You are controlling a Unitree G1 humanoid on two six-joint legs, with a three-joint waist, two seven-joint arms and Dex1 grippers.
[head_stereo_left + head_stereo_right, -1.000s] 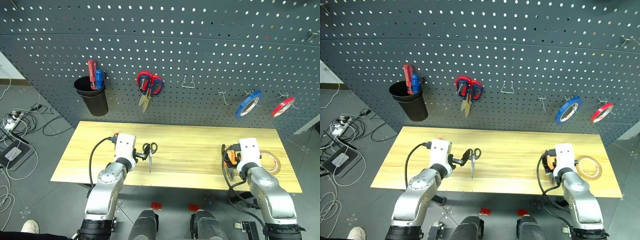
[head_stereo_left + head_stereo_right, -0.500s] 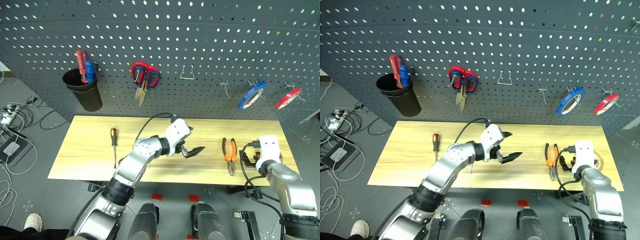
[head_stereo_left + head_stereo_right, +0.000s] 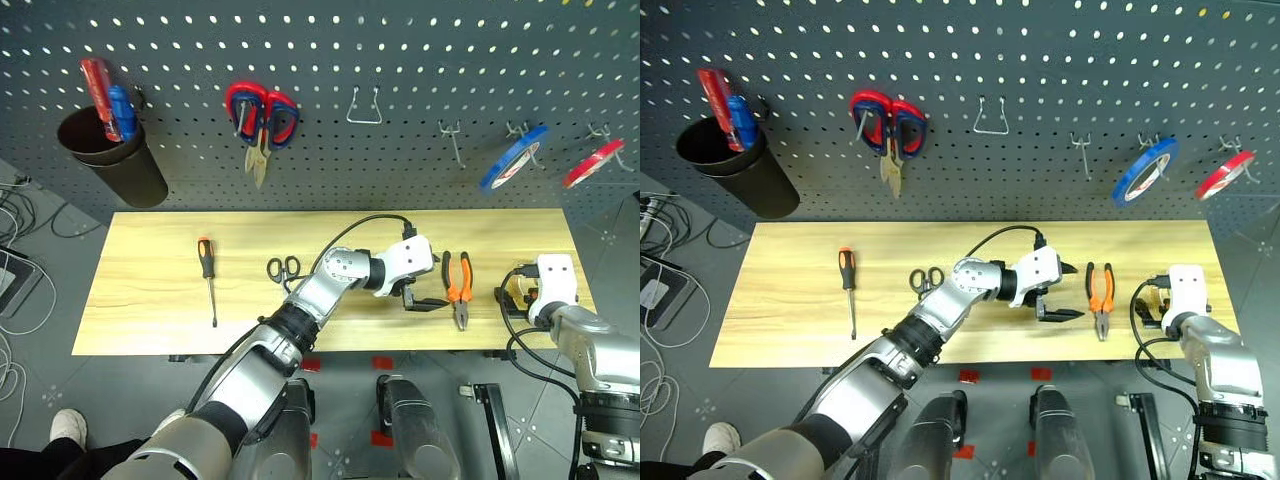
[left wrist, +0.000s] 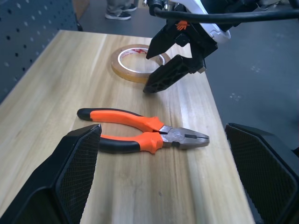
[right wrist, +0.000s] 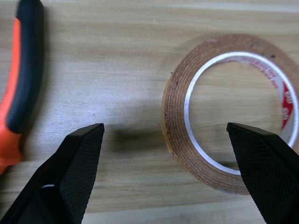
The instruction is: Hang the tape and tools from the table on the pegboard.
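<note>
On the light wooden table lie an orange-and-black screwdriver, black-handled scissors and orange-handled pliers. My left arm reaches across the table. Its left gripper is open just left of the pliers, which lie in front of its wide-apart fingers. The tan tape roll lies flat near the right end of the table. My right gripper hangs open just over it, the near rim of the tape between its fingers. The dark pegboard stands behind the table.
On the pegboard hang a black cup with red and blue tools, red-and-blue scissors, a blue tape roll and a red one. Bare hooks sit between them. Cables lie on the floor at left.
The camera has tilted down. My left arm swung from the scissors rightward across the table to the pliers, its wrist turning. My right gripper moved right, off the pliers and over the tape.
</note>
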